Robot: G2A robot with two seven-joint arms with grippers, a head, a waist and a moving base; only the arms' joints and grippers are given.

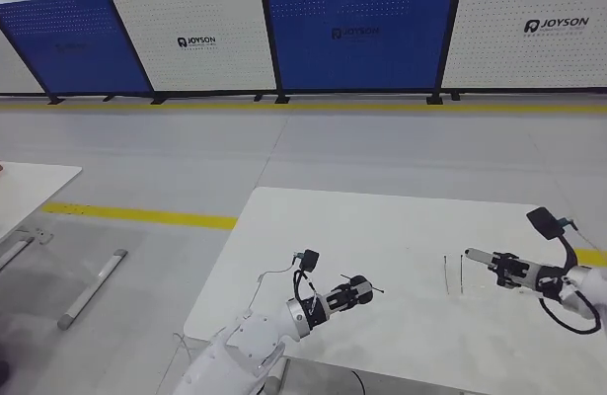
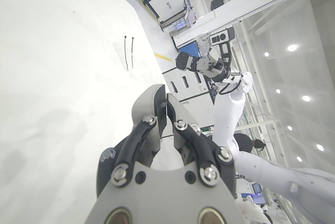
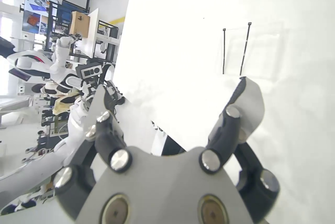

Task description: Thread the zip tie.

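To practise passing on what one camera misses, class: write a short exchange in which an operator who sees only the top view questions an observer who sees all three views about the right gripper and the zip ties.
Operator: From above I can't judge the right gripper. Is it open?
Observer: Yes. Its wrist view shows the fingers spread wide with nothing between them.
Operator: The zip ties are just thin lines to me. How do they lie?
Observer: Two lie flat side by side, not touching, with both heads at the same end.
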